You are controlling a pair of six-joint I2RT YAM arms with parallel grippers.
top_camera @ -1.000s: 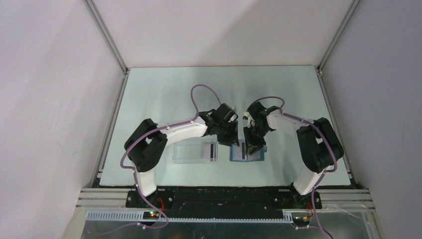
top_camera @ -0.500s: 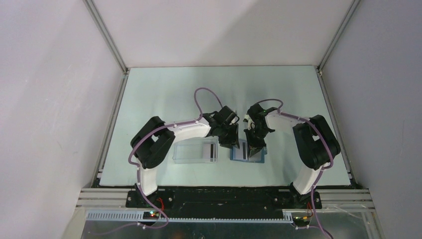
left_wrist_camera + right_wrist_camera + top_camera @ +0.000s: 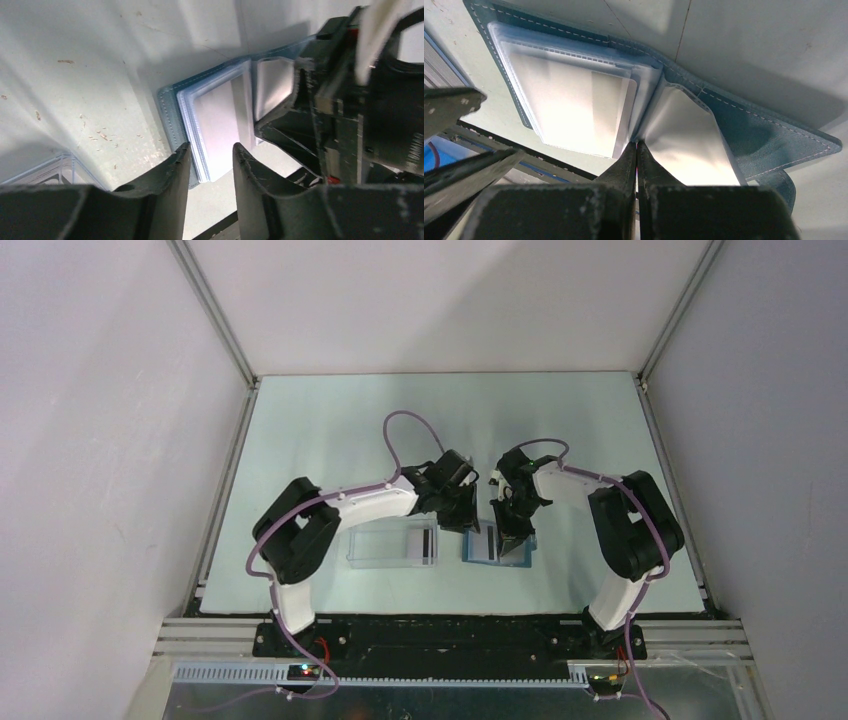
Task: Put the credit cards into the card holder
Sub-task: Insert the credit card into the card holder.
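Note:
The teal card holder [image 3: 497, 548] lies open on the table, with clear sleeves inside. A whitish card [image 3: 569, 107] lies within the sleeves of its left half and also shows in the left wrist view [image 3: 225, 120]. My right gripper [image 3: 636, 146] is shut on a clear sleeve [image 3: 684, 135] at the fold; in the top view the right gripper [image 3: 510, 536] is over the holder's right half. My left gripper [image 3: 211, 150] is open and empty just above the holder's left edge [image 3: 170, 112]. Another card with a black stripe [image 3: 427, 543] lies in the clear box.
The clear plastic box [image 3: 392, 545] sits on the table just left of the card holder. The two grippers are close together over the holder; the right gripper's body [image 3: 350, 100] fills the right of the left wrist view. The table's front edge [image 3: 450, 612] is near.
The right gripper is still over the card holder's right half. The left arm's elbow shifted a little; its gripper stays by the holder's left edge.

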